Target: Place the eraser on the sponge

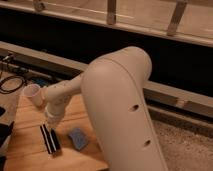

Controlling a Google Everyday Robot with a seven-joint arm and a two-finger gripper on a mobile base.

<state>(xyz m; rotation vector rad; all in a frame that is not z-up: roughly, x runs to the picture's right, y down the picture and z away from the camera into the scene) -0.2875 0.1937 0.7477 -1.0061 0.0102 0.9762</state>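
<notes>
The eraser (49, 139), a long black block with pale stripes, is held up above the wooden table (22, 150) at the lower left. My gripper (50, 123) reaches down from the white forearm onto the eraser's far end and is shut there. The sponge (77, 138), a small light-blue pad, lies flat just right of the eraser, a short gap apart. My bulky white upper arm (125, 110) fills the middle of the view and hides the table's right side.
A white cup (31, 92) stands at the table's back left, close behind the gripper's wrist. Black cables (10, 82) lie left of the table. A dark wall and a ledge (180, 100) run behind it.
</notes>
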